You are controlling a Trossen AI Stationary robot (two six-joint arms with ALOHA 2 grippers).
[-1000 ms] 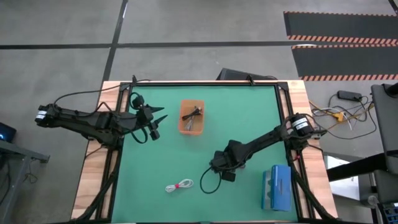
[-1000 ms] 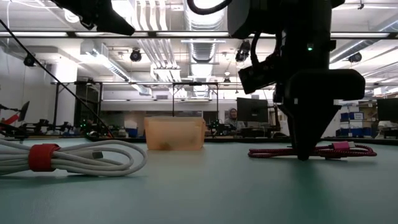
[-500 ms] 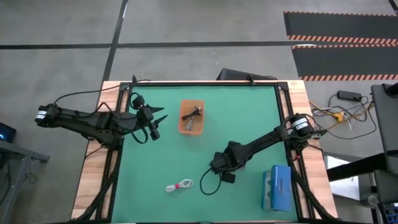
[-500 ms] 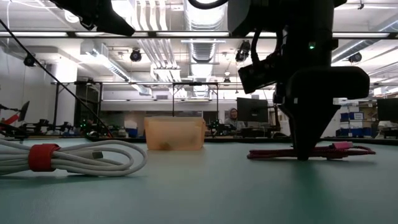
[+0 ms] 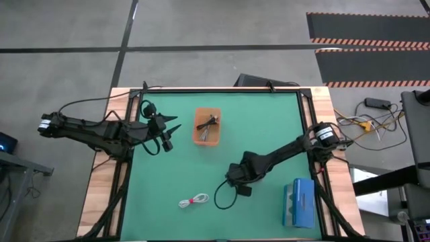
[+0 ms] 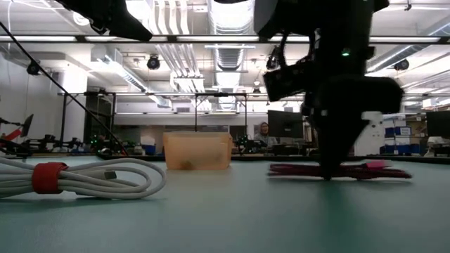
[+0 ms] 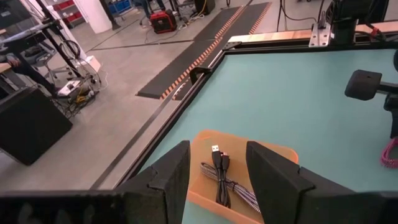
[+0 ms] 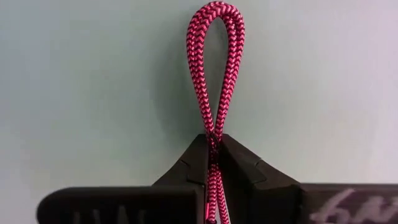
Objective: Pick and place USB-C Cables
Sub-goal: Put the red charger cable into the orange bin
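My right gripper [image 5: 232,181] stands over the table's middle, pointing down, shut on the dark red braided cable [image 8: 214,74]. The cable's loop [image 5: 224,196] lies toward the left edge, and the cable also shows in the low view [image 6: 351,170]. The white cable [image 5: 193,200], with a red tie, lies flat on the mat near the front; it also shows in the low view [image 6: 77,179]. A black and a grey cable [image 7: 225,182] lie in the orange bin [image 5: 207,138]. My left gripper [image 5: 169,134] is open and empty, held above the table left of the bin. My right gripper pinches the red cable's two side-by-side strands [image 8: 213,142] between its two fingertips [image 8: 239,165], behind the looped end [image 8: 216,15]. The fingers come from above, pointing down. The cable runs low along the mat [image 6: 295,169] on both sides of the fingers.
A blue box [image 5: 299,202] lies on the mat at the near right. The orange bin [image 6: 197,151] stands in the far middle. Bare green mat lies between the bin and my right gripper.
My right gripper has gone a little toward the table's left edge and tipped slightly. It has just shut on the red cable, which has slid along the mat with it.
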